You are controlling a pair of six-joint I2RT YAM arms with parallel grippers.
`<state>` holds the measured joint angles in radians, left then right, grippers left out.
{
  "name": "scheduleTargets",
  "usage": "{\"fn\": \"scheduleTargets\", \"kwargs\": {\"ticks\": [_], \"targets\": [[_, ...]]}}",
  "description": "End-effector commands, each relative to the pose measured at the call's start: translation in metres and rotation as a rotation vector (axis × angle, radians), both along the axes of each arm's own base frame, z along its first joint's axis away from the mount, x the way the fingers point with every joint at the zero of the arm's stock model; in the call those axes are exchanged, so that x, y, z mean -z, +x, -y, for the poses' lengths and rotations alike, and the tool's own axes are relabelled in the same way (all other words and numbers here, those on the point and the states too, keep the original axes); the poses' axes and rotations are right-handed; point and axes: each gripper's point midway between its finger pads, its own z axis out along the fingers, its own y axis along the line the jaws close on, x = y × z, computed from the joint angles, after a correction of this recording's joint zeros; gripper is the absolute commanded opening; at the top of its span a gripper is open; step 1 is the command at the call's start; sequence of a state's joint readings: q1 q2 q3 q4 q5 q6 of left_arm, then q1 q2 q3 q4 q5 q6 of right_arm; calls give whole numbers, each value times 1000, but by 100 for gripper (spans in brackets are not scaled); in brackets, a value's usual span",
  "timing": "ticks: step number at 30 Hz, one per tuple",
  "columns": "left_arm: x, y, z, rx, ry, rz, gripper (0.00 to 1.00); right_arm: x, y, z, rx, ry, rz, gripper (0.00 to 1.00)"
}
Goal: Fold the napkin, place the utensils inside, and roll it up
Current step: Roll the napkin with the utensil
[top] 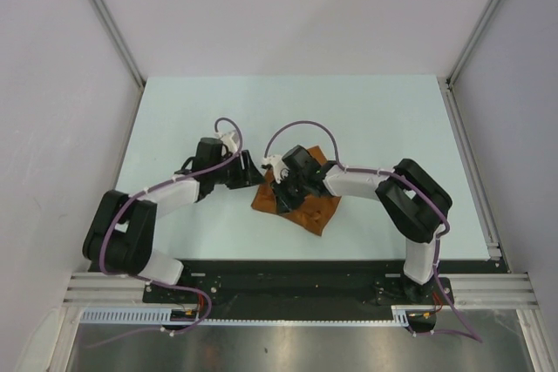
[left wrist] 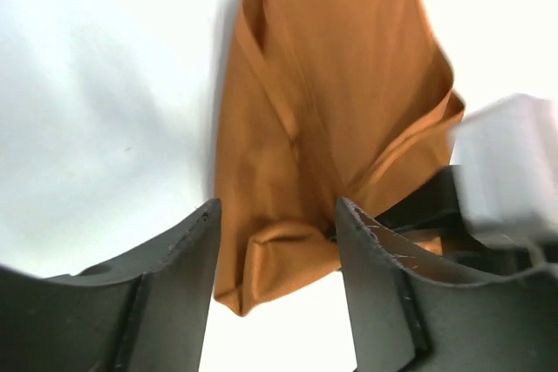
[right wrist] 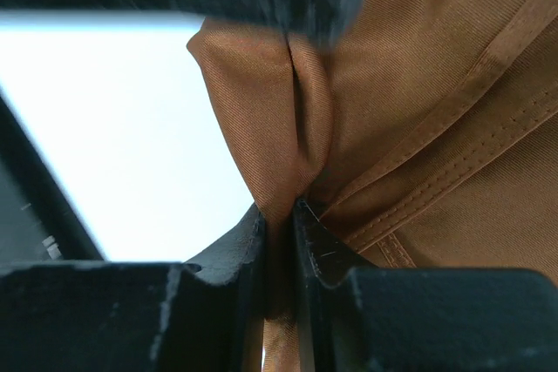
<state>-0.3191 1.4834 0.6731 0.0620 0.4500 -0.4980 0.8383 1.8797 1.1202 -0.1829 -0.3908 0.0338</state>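
Note:
The rust-orange napkin (top: 307, 208) lies bunched and folded on the table's middle, partly under both grippers. My right gripper (top: 286, 189) is shut on a pinched fold of the napkin (right wrist: 288, 111); cloth runs down between its fingers (right wrist: 244, 241). My left gripper (top: 253, 172) is open at the napkin's left edge, its fingers (left wrist: 196, 241) standing either side of a folded napkin corner (left wrist: 279, 250) without closing on it. The right gripper's black body shows at the right of the left wrist view (left wrist: 453, 215). The fork is hidden or out of view.
The pale table (top: 174, 111) is bounded by white walls left, right and behind. A metal rail (top: 471, 154) runs along the right edge. The arm bases sit on a black plate (top: 296, 280) at the near edge.

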Motion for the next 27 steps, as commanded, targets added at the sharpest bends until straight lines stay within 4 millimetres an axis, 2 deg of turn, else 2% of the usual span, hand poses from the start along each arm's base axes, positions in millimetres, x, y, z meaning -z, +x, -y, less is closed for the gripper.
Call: {"fn": "scheduleTargets", "kwargs": {"ticks": [1, 7, 11, 14, 17, 27], "targets": [[-14, 2, -13, -59, 1, 69, 61, 13, -48, 18, -15, -9, -293, 18], [-16, -23, -11, -17, -50, 100, 67, 1, -42, 15, 5, 80, -420, 18], [-16, -39, -4, 19, -115, 97, 75, 6, -34, 19, 25, 101, -501, 17], [-8, -49, -1, 25, -135, 69, 76, 12, -30, 22, 40, 109, -550, 18], [2, -53, 2, 25, -146, 31, 76, 17, -28, 24, 45, 104, -583, 17], [24, -47, 13, 20, -155, -32, 71, 29, -28, 28, 39, 129, -684, 17]]}}
